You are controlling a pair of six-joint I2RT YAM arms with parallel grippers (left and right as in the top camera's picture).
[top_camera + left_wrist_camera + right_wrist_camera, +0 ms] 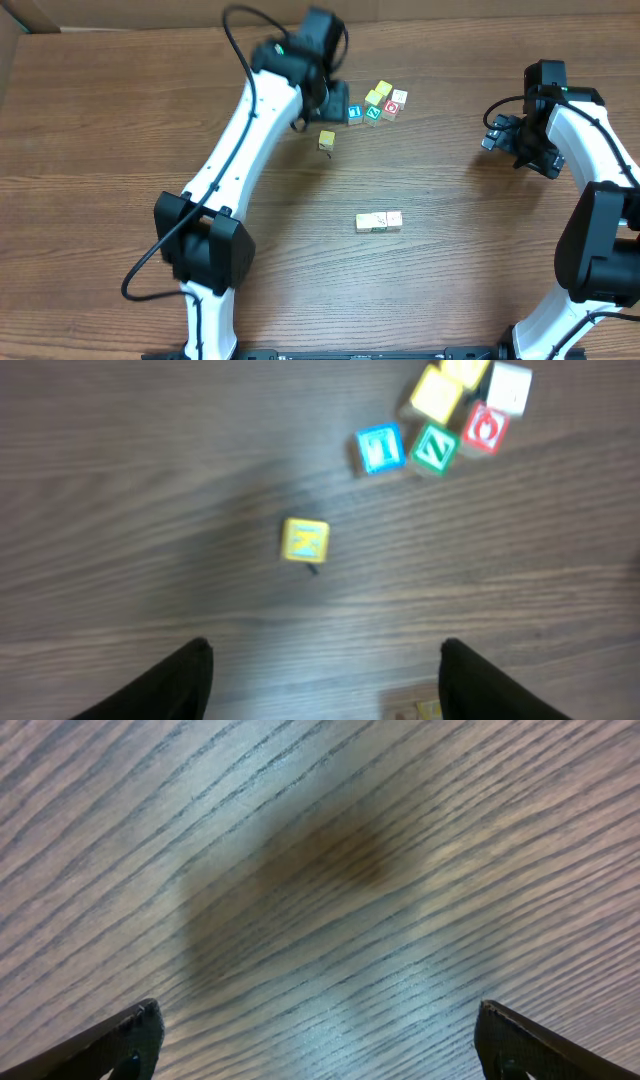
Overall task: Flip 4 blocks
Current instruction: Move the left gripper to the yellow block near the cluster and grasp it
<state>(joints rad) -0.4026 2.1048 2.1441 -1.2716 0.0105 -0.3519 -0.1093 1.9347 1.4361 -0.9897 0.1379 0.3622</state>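
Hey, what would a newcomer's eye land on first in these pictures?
The bright cluster of letter cubes at the far middle of the table, showing blue, green, red and yellow faces, stands out first. One yellow block sits alone just nearer than it, with the left gripper open close by. Two pale cubes lie side by side mid-table.

A lone block [327, 139] sits left of the cluster [378, 103]; the touching pair [379, 222] lies well apart, in front.
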